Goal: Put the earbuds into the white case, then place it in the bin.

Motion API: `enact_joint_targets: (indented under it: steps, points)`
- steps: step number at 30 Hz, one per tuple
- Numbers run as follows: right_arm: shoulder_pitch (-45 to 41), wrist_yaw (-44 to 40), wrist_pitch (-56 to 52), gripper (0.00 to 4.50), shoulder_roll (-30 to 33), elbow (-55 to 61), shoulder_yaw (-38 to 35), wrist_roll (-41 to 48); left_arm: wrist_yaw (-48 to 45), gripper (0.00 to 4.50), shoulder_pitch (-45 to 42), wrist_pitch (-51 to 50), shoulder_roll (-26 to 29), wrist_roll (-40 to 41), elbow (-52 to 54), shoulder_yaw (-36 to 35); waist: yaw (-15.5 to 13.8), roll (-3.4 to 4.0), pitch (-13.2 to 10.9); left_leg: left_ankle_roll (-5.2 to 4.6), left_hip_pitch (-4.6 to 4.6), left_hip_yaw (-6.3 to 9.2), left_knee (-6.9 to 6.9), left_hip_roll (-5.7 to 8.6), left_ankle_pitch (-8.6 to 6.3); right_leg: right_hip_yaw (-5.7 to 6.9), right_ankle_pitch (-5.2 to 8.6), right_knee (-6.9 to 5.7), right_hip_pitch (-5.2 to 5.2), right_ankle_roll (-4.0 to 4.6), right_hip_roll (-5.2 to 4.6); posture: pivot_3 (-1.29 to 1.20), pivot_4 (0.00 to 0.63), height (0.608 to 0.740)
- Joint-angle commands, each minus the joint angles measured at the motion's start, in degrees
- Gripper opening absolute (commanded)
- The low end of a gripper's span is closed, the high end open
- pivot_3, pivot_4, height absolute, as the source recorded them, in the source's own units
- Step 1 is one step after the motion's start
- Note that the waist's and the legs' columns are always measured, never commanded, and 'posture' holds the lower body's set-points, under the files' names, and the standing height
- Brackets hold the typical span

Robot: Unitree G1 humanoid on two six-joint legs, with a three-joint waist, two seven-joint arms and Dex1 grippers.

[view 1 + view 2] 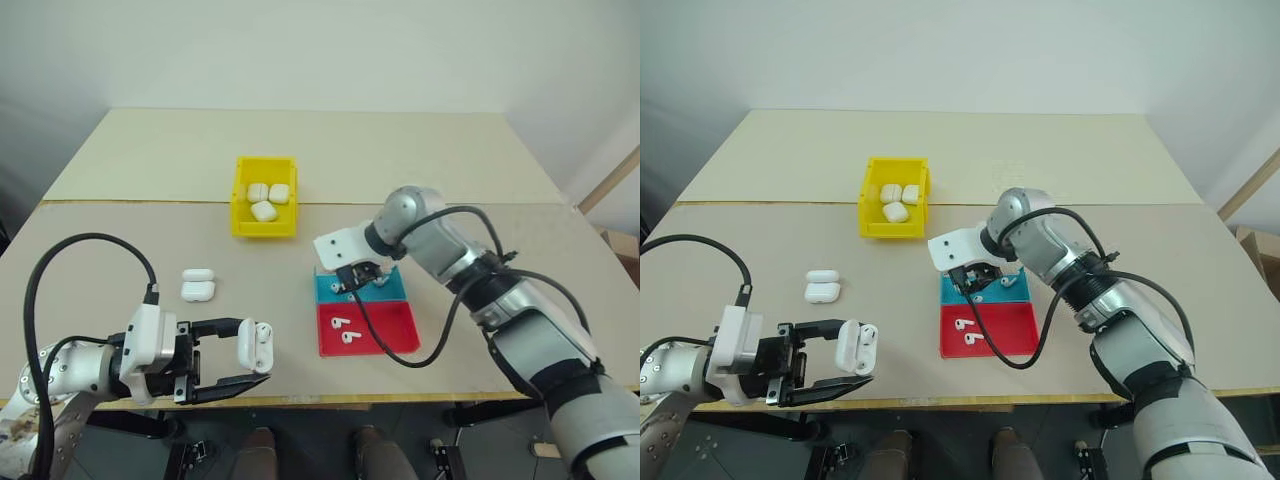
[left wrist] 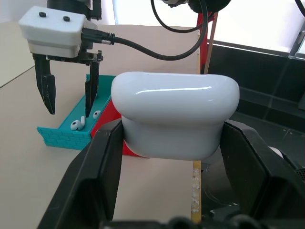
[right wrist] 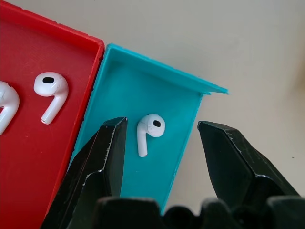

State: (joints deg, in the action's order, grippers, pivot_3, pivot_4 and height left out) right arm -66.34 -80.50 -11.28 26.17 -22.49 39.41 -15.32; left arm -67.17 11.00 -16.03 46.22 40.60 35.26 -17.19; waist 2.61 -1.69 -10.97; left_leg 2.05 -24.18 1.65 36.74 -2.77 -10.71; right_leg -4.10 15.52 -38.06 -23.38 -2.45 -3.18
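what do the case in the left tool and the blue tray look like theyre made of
White case: likely hard glossy plastic; a bright highlight streaks across its smooth rounded shell.
Blue tray: probably matte plastic; thin rigid walls, flat even colour, no shine.

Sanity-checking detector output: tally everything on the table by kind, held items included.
White cases: 6 (3 in bin, 2 on the table, 1 in the left gripper)
Earbuds: 6 (3 in blue tray, 2 in red, 1 in the held case)
Trays: 2, red and blue
Yellow bin: 1
Total: 15
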Motion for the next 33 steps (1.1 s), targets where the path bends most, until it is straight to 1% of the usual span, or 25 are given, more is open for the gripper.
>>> enact_joint_targets:
  steps: [1,11,23,26,28,33]
  points:
    - [-3.1,-1.6,-1.7,2.85,-1.4,-0.8,0.2,-2.4,0.5,2.80,0.0,0.7,0.5,0.0,2.0,-0.5,0.0,0.00,0.0,0.00,0.00,0.00,0.00,0.00,0.00,0.00,0.00,0.00,0.00,0.00,0.00,0.00,0.150,0.740]
    - [-5.0,-3.8,-7.0,2.85,-5.1,-3.6,1.9,-7.5,1.4,2.80,0.2,1.0,0.2,-0.4,1.9,0.3,0.0,0.01,0.0,0.00,0.00,0.00,-0.01,0.00,0.00,0.00,0.00,-0.01,-0.01,0.00,0.00,0.00,0.150,0.740]
    - [-3.7,-3.5,-7.2,2.85,-6.7,-4.6,2.8,-10.9,2.7,2.80,1.8,1.4,-0.4,-1.3,2.9,0.1,0.0,0.02,0.0,0.01,0.00,0.00,-0.01,0.00,0.00,0.01,0.00,-0.01,-0.02,0.00,0.00,0.00,0.150,0.740]
    - [-3.6,-3.1,-6.7,2.26,-6.7,-5.1,2.8,-11.7,2.9,2.80,2.3,1.5,-0.3,-1.3,3.2,0.0,0.0,0.02,0.0,0.00,0.00,0.00,-0.01,0.00,0.00,0.01,0.00,-0.02,-0.02,0.00,0.01,0.00,0.150,0.740]
    - [-3.6,-2.7,-6.5,1.62,-6.6,-5.6,2.9,-12.2,3.1,2.80,2.3,1.5,-0.3,-1.2,3.1,0.1,0.0,0.02,0.0,0.01,0.00,0.00,-0.01,0.00,0.00,0.01,0.00,-0.02,-0.02,0.00,0.00,0.00,0.150,0.740]
    - [-3.3,-3.3,-6.0,1.62,-6.5,-5.5,2.6,-12.5,3.0,2.80,2.0,1.4,0.1,-1.0,2.7,0.0,0.0,0.02,0.0,0.01,0.00,0.00,-0.01,0.00,0.00,0.01,0.00,-0.01,-0.02,0.00,0.00,0.00,0.150,0.740]
